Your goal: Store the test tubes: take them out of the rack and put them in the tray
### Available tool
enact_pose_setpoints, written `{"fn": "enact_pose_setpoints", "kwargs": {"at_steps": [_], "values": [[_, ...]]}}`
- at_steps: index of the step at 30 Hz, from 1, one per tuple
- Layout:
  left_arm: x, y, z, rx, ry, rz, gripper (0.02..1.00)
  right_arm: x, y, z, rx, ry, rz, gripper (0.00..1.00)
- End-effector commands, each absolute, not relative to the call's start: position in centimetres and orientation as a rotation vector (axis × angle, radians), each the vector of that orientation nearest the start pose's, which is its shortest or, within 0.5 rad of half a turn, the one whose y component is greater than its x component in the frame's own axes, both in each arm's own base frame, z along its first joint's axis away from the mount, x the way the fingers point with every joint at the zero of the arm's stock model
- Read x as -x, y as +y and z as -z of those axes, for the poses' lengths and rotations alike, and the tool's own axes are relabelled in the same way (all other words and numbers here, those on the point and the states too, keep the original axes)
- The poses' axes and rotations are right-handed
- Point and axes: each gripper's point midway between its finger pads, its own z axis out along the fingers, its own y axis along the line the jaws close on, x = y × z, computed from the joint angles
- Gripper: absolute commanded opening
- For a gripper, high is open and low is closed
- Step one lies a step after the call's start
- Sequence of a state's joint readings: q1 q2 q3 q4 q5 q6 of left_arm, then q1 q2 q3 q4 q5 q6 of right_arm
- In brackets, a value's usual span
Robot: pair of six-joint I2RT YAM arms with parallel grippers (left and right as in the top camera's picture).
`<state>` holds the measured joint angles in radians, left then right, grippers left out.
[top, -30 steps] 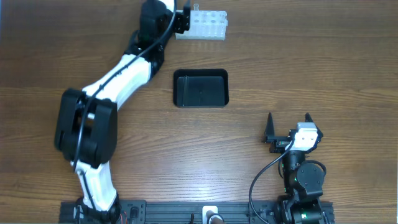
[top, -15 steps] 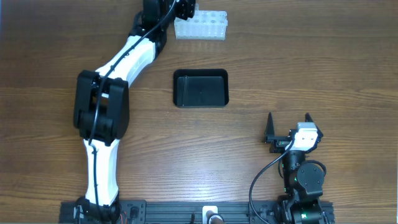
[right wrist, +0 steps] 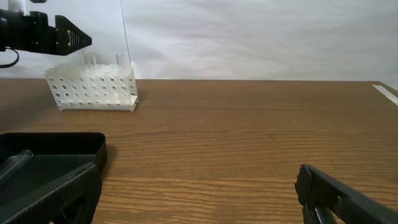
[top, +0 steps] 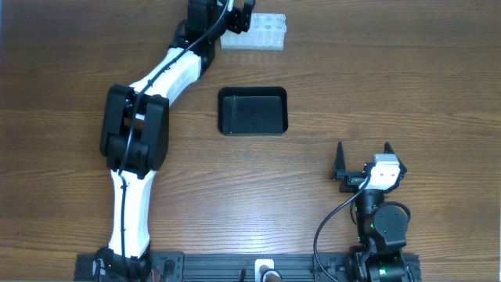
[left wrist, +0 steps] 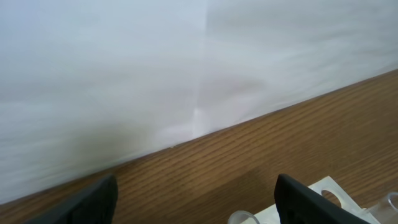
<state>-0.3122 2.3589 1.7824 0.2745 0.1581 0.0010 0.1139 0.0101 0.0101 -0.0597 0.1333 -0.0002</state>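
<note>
A: At far rack [top: 262, 33], what's changed?
B: Left gripper [left wrist: 196, 180] has shifted right over it, jaws wide, empty. Tubes [left wrist: 241, 217] sit in rack; grab looks next. Right gripper [top: 362, 159] spread too, idle.

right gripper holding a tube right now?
No: the right gripper is open over bare table, nothing between its spread fingers, well away from the rack.
</note>
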Motion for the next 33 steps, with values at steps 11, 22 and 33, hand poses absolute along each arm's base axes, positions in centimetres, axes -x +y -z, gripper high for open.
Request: {"fn": "enact_pose_setpoints", "kwargs": {"at_steps": [11,22,33], "values": [[-64.0,-24.6,-12.4,-0.44,1.834,0.373,0.557,-24.6,0.4,-15.9,-0.017,1.637,0.027,0.991],[-63.6,-25.6,-12.4,-0.463,1.831,0.398,0.452,-24.6,0.4,-15.9,-0.017,1.637,0.027,0.991],[-63.3,-25.9,-12.2,-0.47,1.842,0.402,0.354,-24.6,0.4,-15.9,-0.017,1.637,0.027,0.993]]}}
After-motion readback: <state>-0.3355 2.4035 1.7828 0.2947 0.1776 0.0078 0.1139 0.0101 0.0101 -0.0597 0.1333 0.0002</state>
